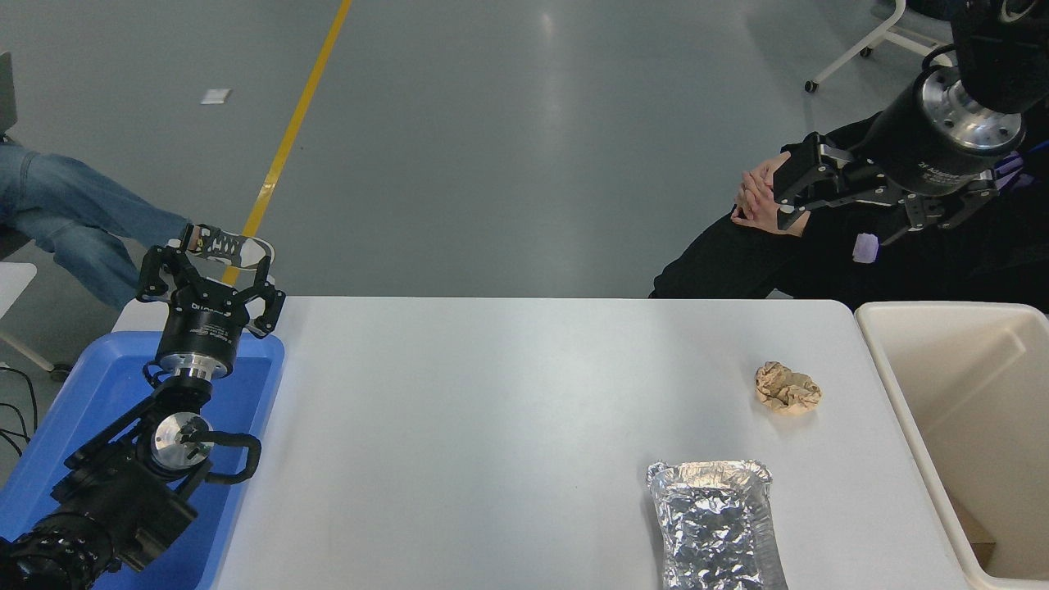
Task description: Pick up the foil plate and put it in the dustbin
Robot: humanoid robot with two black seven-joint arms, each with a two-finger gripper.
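The foil plate [717, 524] is a shiny silver crinkled tray lying at the table's near right edge, partly cut off by the picture's bottom. The dustbin [901, 393] is a large cream bin standing at the table's right end. My right gripper [836, 217] is open and empty, held high at the upper right, far above and beyond the plate, in front of a seated person. My left gripper [205, 266] is open and empty, parked at the lower left over a blue tray.
A small crumpled brown paper ball [787, 387] lies on the table between the foil plate and the far edge. The blue tray [98, 385] sits at the left end. A person in black with clasped hands [758, 197] sits at the far right; another person's legs [74, 221] show at left.
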